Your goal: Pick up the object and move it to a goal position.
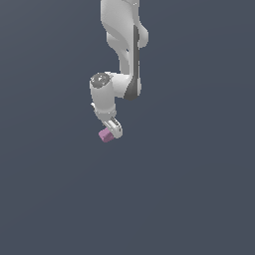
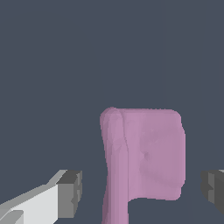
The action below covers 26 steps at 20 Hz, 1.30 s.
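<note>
While I watch from my remote station, the white Panda arm (image 1: 122, 55) reaches down from the top of the exterior view, its gripper (image 1: 112, 130) tilted toward that view's left. Just off the fingertips sits the object (image 1: 104, 135), a small pink-purple block, plain and matte, much smaller than the hand above it. From this camera I cannot tell whether the block touches the fingers or lies apart from them.

My wrist view shows more. There the object (image 2: 146, 157) fills the space ahead of the gripper (image 2: 142, 190), standing between the two dark-padded fingers (image 2: 70, 192). A clear gap of grey background shows on each side of the block, so the jaws stand spread wide and grasp nothing. One finger is seen with its white body, the other only at the frame's edge. Flat grey ground (image 1: 199, 199) fills the rest of both views.
</note>
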### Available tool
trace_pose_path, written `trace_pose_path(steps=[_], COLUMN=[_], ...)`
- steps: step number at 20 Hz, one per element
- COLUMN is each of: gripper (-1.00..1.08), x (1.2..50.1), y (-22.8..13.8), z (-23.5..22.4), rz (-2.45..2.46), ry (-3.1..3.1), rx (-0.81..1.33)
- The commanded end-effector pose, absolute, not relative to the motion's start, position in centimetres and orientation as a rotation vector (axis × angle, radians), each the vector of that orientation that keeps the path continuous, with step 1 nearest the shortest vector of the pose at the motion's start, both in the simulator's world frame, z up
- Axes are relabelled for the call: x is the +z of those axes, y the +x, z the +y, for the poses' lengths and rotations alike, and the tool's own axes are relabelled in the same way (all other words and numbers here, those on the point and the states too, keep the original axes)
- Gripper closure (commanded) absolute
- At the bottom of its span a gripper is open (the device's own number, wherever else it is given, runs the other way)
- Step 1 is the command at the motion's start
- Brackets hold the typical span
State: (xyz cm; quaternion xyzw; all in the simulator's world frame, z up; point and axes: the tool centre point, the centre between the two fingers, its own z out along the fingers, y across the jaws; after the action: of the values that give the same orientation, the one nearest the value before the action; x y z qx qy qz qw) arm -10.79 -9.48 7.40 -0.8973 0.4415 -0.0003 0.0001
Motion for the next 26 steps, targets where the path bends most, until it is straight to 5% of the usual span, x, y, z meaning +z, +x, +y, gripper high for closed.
trace_pose_path(steps=[1, 11, 12, 26], gripper=[-0.92, -0.92, 1.08, 1.08], x=[6.3, 3.6, 3.6, 4.3], y=[-10.9, -10.9, -10.9, -10.4], z=[-9.5, -9.5, -9.5, -8.9], rz=[1.389, 1.394, 1.394, 1.387], ry=[-2.818, -2.815, -2.815, -2.813], rx=[0.000, 0.000, 0.000, -0.017])
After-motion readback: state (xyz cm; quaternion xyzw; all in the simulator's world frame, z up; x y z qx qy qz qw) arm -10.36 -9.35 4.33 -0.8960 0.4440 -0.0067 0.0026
